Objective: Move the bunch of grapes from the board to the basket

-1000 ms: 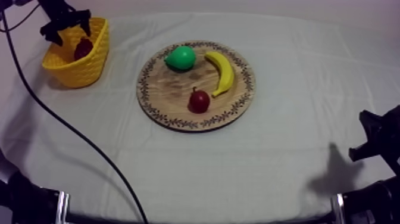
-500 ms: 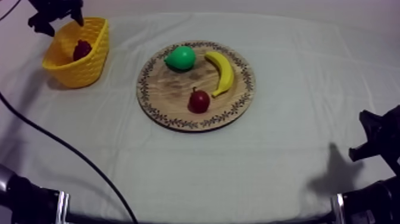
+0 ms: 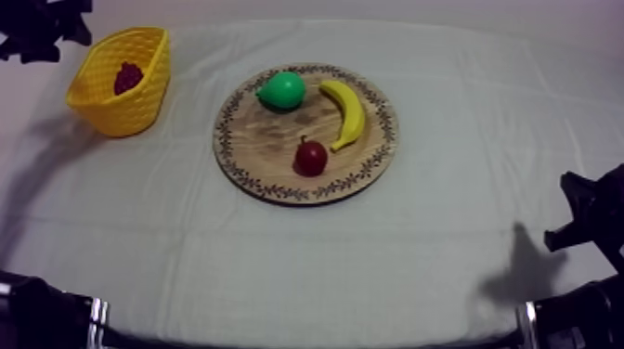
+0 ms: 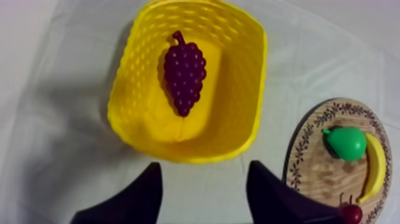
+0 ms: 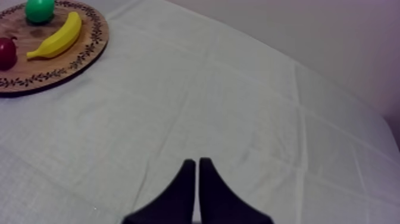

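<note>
The purple bunch of grapes [image 4: 184, 74] lies inside the yellow basket [image 4: 244, 107], seen from above in the left wrist view. In the top view the grapes [image 3: 127, 77] sit in the basket [image 3: 130, 107] at the far left. My left gripper [image 4: 204, 187] hangs open above the cloth beside the basket, nothing between its fingers; it shows in the top view at the upper left corner [image 3: 42, 28]. The round wooden board [image 3: 269, 139] sits mid-table. My right gripper [image 5: 197, 173] is shut on nothing, a narrow wedge over bare cloth, and rests low at the right [image 3: 585, 218].
On the board lie a green pear [image 3: 281, 89], a yellow banana [image 3: 348, 111] and a small red fruit [image 3: 310, 158]. Open cloth spreads in front of the board and to its right.
My left gripper has lifted away from over the basket, moving up and to the left. The grapes stay in the basket. The right arm has not moved.
</note>
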